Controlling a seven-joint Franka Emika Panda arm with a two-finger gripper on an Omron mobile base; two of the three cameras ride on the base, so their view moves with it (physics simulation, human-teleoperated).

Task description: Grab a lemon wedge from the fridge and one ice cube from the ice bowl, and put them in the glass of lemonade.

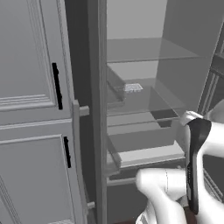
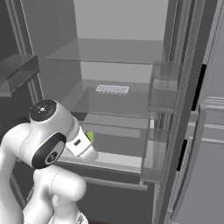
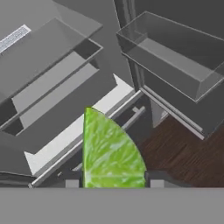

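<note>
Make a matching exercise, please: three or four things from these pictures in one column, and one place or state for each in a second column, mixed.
Things
1. lemon wedge
2. white tray
3. fridge
4. floor

Places or states
a. doors open
b. lying on a glass shelf
c. dark wood
d. between the gripper's finger tips

Pairs: 1-d, 2-b, 3-a, 4-c

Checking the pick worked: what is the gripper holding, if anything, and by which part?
The lemon wedge, held in the gripper by its wide lower end between the fingertips, pointed tip sticking out, in front of the open fridge.
</note>
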